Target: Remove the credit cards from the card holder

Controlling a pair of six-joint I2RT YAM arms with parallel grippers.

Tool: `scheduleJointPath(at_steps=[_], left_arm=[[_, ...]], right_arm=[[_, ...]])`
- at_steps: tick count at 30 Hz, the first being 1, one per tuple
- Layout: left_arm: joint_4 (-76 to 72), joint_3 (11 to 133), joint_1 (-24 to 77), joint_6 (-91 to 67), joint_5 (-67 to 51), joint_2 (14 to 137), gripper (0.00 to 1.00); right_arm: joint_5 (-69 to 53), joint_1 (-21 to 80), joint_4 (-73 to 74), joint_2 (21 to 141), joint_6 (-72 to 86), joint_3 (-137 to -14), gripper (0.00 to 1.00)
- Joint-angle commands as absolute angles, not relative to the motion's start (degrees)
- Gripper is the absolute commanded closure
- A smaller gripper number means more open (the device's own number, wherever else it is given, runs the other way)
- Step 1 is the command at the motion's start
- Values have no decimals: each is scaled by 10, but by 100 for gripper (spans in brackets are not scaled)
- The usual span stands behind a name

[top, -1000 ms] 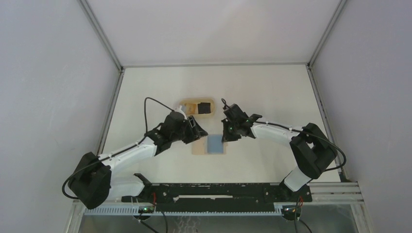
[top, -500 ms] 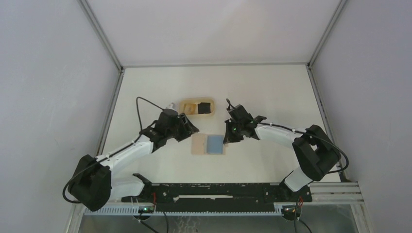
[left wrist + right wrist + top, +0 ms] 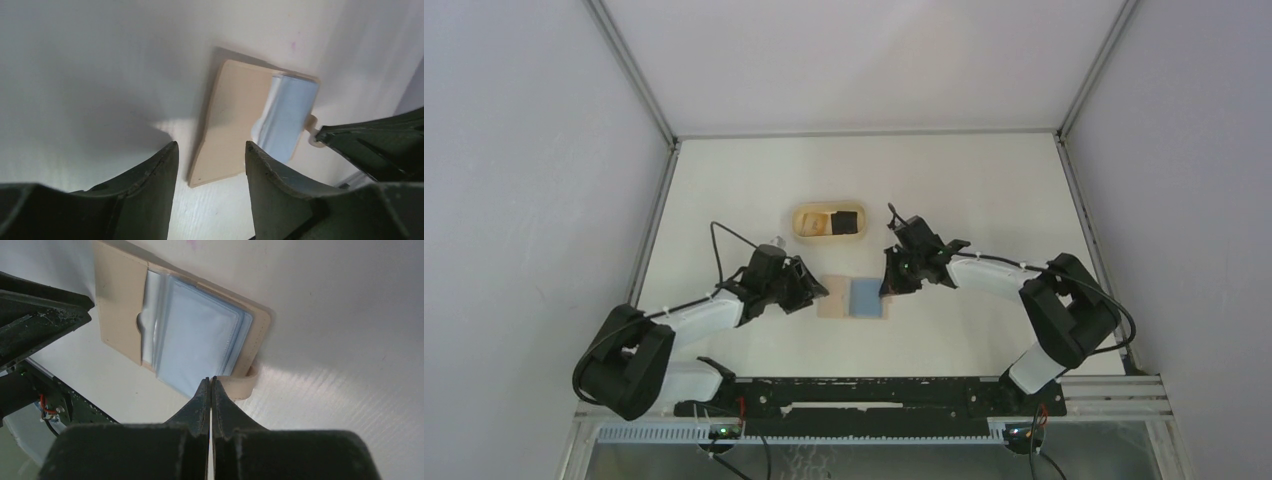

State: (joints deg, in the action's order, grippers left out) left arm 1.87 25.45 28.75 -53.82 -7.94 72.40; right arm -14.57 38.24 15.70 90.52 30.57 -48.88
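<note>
The card holder (image 3: 854,297) lies unfolded on the table (image 3: 984,190), tan flap left, blue sleeves right, between both grippers. At its left edge the left gripper (image 3: 210,162) has its fingers spread apart, holding nothing. The right gripper (image 3: 210,385) has its fingers pressed together, gripping the tab (image 3: 242,382). The oval tray (image 3: 798,222) sits just beyond

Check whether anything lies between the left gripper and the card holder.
Nothing visible does. The left gripper, jaws open, points at the card holder with only bare table between them. The right gripper, shut, sits at the holder's opposite edge gripping the closure tab, out of that path.
</note>
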Motion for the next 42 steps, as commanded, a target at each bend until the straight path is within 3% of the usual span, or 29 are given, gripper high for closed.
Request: scheduleJointPath(at_steps=[1, 8, 18, 30, 42], left_arm=[[-103, 229, 291, -561, -154, 757, 43], [-295, 201, 306, -614, -236, 817, 43], [-331, 229, 319, -615, -252, 768, 40], [-622, 206, 370, -761, -272, 945, 42], [-581, 221, 368, -775, -266, 986, 42]], right_arm=[[-164, 384, 117, 922, 317, -481, 100], [-196, 385, 82, 962, 330, -480, 100], [-230, 382, 47, 990, 340, -480, 100], [-240, 372, 45, 1004, 335, -480, 100], [-179, 292, 129, 869, 312, -446, 100]])
